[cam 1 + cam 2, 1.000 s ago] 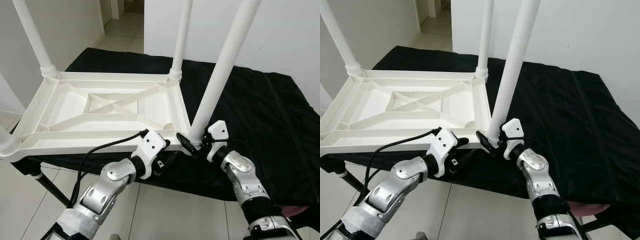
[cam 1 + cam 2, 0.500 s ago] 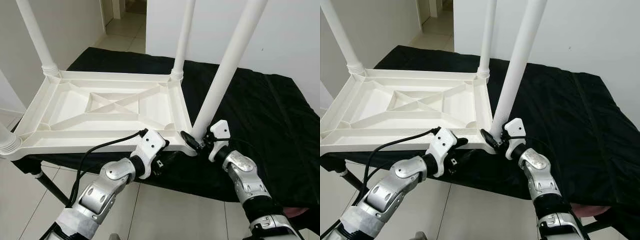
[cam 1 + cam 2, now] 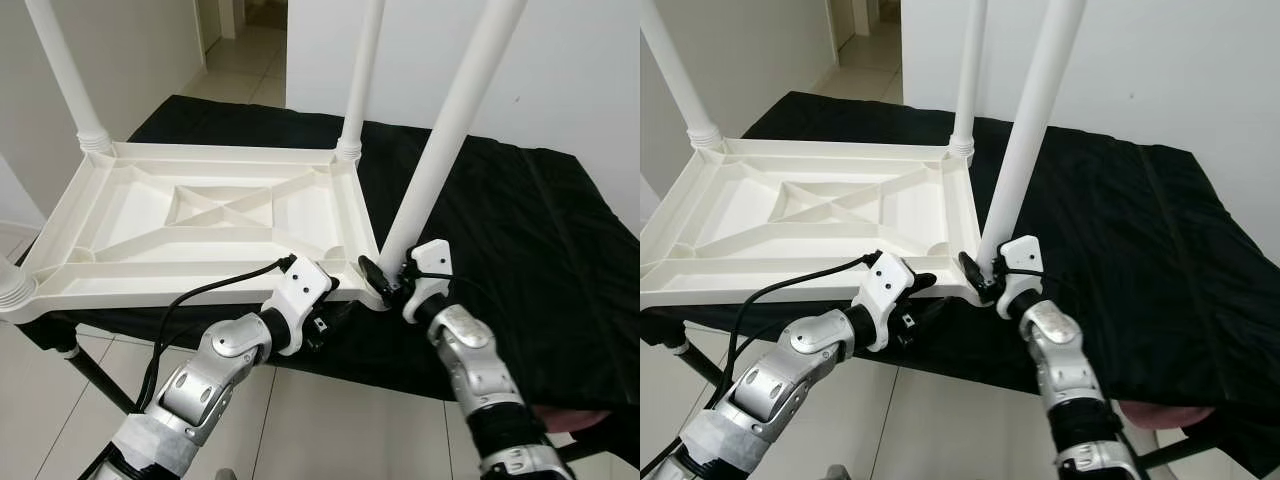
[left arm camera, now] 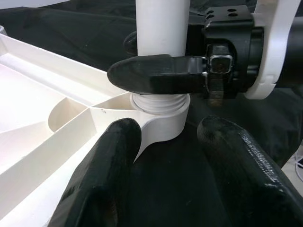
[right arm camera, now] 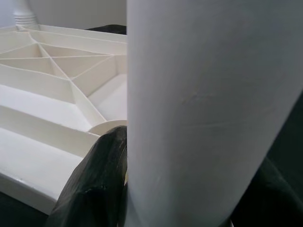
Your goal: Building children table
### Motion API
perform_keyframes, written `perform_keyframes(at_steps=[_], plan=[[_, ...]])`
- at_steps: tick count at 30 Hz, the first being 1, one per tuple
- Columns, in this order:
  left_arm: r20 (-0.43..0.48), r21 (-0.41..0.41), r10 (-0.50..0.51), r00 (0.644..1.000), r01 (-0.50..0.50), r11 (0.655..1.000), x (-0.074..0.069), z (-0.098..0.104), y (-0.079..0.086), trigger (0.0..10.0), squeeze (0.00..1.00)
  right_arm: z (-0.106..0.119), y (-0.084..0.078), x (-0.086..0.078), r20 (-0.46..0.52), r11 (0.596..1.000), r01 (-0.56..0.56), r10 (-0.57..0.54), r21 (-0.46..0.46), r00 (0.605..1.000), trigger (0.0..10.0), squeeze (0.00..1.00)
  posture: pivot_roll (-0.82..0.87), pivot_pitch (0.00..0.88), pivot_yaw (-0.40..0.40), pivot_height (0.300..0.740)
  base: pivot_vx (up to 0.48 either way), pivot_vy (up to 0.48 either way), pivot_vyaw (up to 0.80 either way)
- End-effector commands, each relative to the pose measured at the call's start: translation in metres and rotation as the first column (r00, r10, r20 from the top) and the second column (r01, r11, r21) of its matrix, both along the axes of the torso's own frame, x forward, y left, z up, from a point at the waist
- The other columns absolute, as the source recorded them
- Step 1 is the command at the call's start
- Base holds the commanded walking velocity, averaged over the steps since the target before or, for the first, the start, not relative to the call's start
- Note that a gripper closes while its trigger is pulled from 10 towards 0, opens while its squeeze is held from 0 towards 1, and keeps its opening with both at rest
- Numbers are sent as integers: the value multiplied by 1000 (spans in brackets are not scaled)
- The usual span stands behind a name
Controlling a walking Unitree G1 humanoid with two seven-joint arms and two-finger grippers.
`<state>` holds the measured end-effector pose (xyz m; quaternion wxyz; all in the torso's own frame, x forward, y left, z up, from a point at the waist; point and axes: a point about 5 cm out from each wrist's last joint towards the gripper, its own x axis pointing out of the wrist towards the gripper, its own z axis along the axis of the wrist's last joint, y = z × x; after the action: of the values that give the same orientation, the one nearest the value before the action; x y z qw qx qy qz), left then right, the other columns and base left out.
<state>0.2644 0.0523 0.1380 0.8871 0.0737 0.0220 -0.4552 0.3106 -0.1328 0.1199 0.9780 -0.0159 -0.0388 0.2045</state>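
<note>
Upturned white table [image 3: 200, 215] on black-draped tabletop [image 3: 520, 230]. Right gripper [image 3: 385, 285] fingers clamp leg [image 3: 435, 150] base at near corner socket. Left gripper [image 4: 170, 175] fingers open, straddling that corner.

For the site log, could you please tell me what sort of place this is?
Probably a room in a home: pale floor tiles, plain white walls and a corridor beyond. An upturned white plastic table top lies on a black-draped work table.
</note>
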Motion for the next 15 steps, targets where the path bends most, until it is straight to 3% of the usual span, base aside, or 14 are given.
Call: perform_keyframes(at_steps=[1, 3, 5, 10, 15], plan=[[-8, 8, -34, 999, 34, 999, -1, 1, -1, 10000, 0, -8, 2, -2, -60, 996, 84, -83, 27, 995, 10000, 0, -19, 0, -50, 740, 0, 0, 0], [-7, 6, -32, 999, 32, 999, 0, 1, -1, 10000, 0, -7, 4, -3, -90, 982, 180, -174, 61, 981, 10000, 0, -19, 0, -51, 740, 0, 0, 0], [-7, 6, -32, 999, 32, 999, 0, 1, -1, 10000, 0, -7, 4, -3, -90, 982, 180, -174, 61, 981, 10000, 0, -19, 0, -51, 740, 0, 0, 0], [-8, 0, -32, 999, 32, 999, 0, 3, -2, 10000, 0, 0, 10, -5, -100, 930, 354, -345, 95, 933, 10000, 0, -21, 0, -54, 740, 0, 0, 0], [-9, -2, -31, 999, 31, 1000, 0, 3, -3, 10000, 0, 4, 16, -8, -96, 918, 384, -375, 104, 922, 10000, 0, -22, 0, -53, 740, 0, 0, 0]])
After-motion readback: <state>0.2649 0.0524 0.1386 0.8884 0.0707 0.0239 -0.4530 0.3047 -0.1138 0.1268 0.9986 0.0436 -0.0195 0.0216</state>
